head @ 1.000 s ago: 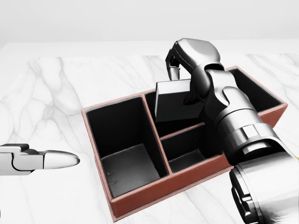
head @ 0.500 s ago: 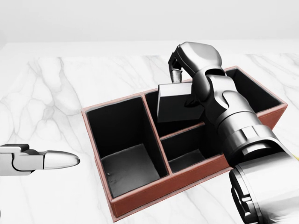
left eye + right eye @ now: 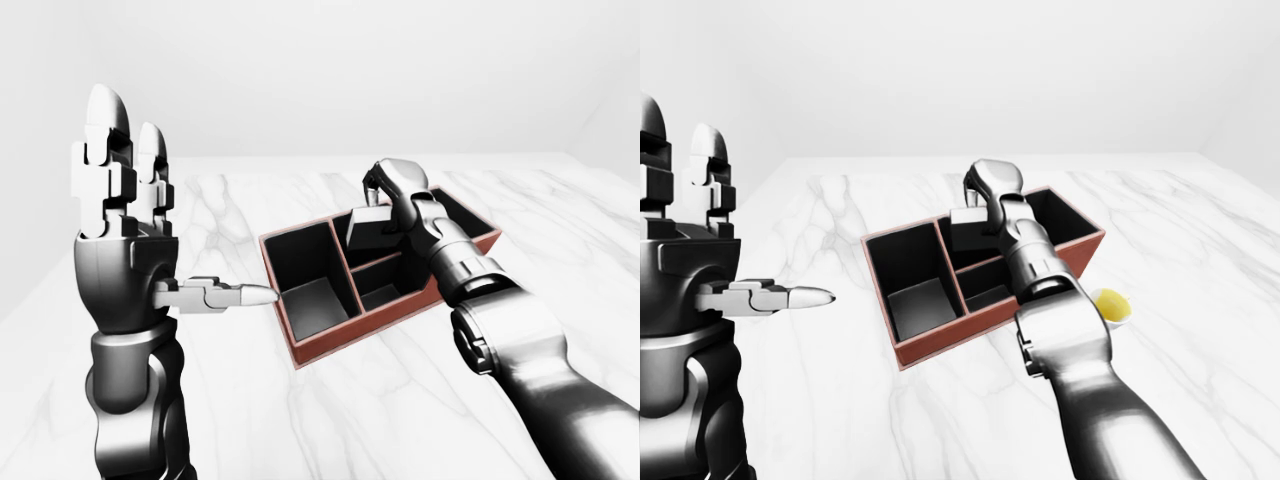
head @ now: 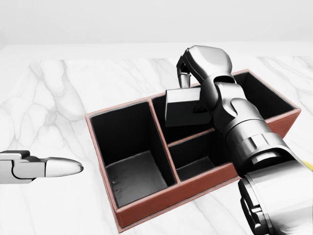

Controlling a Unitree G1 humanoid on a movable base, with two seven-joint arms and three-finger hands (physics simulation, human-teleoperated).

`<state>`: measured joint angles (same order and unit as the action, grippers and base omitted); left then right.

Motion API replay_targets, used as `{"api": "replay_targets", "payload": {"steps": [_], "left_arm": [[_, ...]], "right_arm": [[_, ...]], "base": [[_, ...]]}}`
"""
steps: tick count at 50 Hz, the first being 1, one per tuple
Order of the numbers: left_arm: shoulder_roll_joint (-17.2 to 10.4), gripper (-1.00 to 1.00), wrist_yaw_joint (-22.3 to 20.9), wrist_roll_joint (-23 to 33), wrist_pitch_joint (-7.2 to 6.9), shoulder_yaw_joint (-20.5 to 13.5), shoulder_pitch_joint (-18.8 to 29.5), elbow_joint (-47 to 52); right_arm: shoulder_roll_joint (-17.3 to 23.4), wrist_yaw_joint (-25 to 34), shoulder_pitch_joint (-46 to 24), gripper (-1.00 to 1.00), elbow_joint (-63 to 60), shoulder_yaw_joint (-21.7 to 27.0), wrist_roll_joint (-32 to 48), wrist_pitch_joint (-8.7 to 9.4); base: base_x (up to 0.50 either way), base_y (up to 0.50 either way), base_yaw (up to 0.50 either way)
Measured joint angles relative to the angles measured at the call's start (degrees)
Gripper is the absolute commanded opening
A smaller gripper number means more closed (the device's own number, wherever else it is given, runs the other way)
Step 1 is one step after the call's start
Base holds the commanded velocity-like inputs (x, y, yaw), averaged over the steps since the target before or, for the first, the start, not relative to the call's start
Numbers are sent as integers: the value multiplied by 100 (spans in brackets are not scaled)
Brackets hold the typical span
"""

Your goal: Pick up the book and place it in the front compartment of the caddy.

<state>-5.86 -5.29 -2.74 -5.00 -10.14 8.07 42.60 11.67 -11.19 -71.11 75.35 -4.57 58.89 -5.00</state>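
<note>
Fingers (image 4: 184, 78) of the right hand (image 4: 205, 61) clamp the book (image 4: 185, 107), hanging it over the caddy (image 4: 146, 208).
Placing step: the book hangs tilted over a middle compartment, so lowering and release come next; left hand (image 3: 115, 240) idles, fingers apart.

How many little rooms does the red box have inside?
4 that show. In the head view the caddy has one big compartment at left, one small one at lower middle, a small one at upper middle, under the book, and another big one at right. The arm hides part of it.
</note>
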Motion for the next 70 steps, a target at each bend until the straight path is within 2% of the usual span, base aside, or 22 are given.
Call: {"api": "replay_targets", "payload": {"steps": [70], "left_arm": [[-6, 100, 16, -35, 0, -22, 16, 58]], "right_arm": [[-263, -766, 186, -100, 137, -3, 101, 0]], "base": [[0, 0, 0]]}}
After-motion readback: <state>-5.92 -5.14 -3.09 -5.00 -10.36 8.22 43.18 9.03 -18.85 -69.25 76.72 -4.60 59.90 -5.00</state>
